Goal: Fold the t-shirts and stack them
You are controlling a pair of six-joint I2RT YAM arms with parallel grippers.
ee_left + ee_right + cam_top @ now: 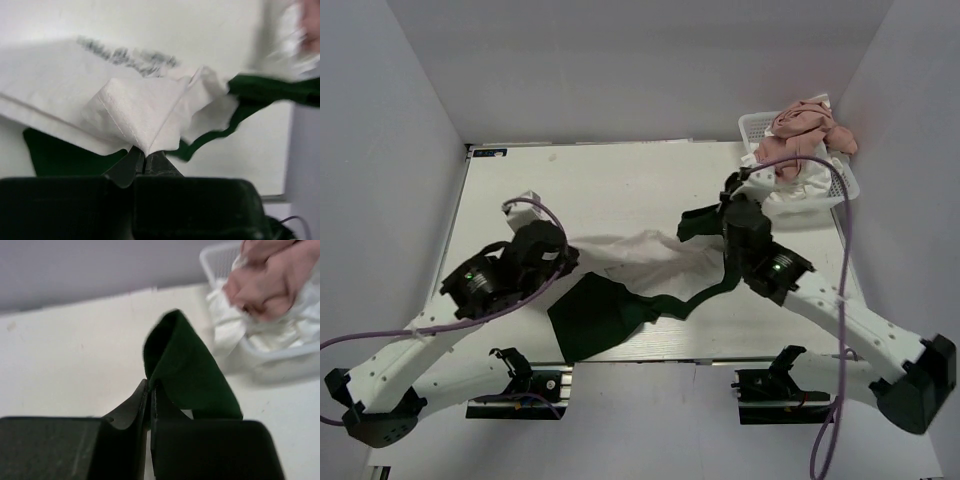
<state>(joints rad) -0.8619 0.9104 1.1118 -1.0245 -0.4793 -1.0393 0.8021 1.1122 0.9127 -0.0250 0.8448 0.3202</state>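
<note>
A white t-shirt [635,255] with dark green sleeves [590,315] hangs stretched between my two grippers over the table's middle. My left gripper [560,258] is shut on a white hem corner of it [145,117]; dark printed lettering [127,56] shows on the cloth beyond. My right gripper [728,215] is shut on a dark green sleeve [190,367]. One green sleeve droops near the table's front edge. A dusty pink shirt [805,125] and white shirts [800,185] lie piled in the basket.
A white latticed plastic basket [752,125] stands at the back right corner; it also shows in the right wrist view [215,260]. White walls enclose the table [620,180] on left, back and right. Purple cables loop beside both arms.
</note>
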